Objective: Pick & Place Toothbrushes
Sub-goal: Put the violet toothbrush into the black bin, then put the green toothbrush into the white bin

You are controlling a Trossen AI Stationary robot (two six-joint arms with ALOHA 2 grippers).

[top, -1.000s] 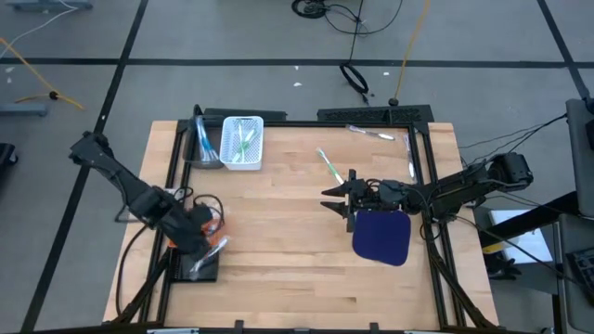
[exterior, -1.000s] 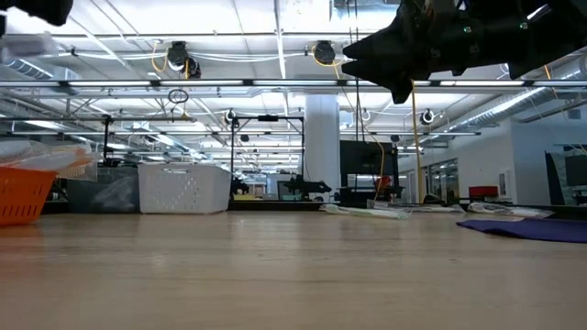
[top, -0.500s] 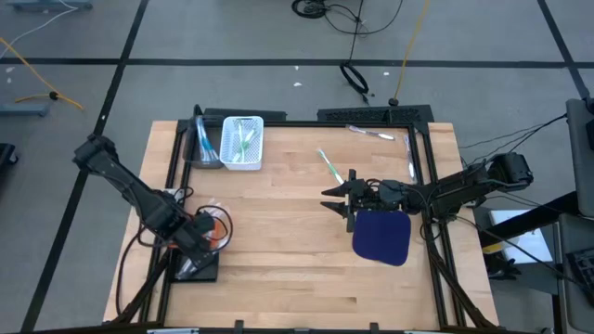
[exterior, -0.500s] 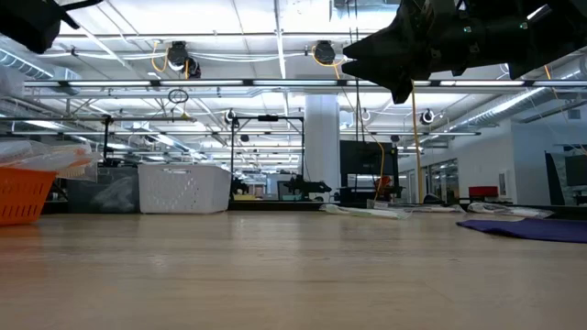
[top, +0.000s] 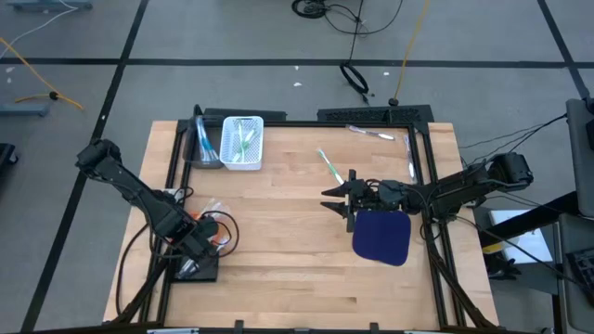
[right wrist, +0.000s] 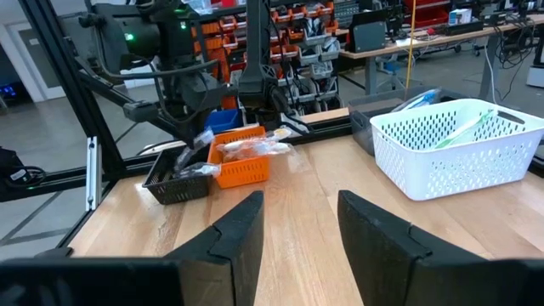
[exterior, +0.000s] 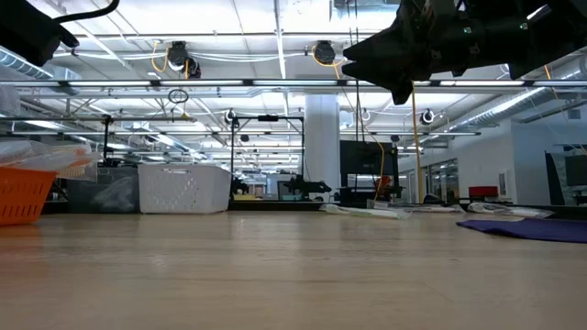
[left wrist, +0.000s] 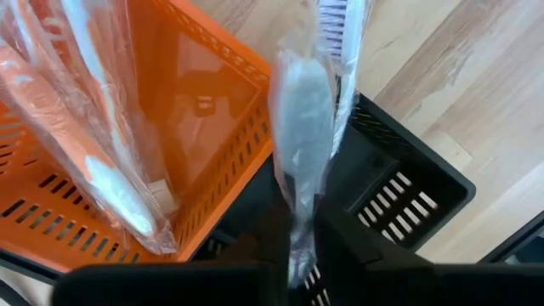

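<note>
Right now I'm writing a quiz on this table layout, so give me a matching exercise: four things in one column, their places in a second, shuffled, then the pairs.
Things:
1. white basket
2. orange basket
3. dark blue cloth
4. loose green toothbrush

Places:
A. under the right gripper, on the table's right side
B. beside the left gripper, near the left edge
C. far left corner of the table
D. bare wood, just beyond the right gripper

Pairs: 1-C, 2-B, 3-A, 4-D
</note>
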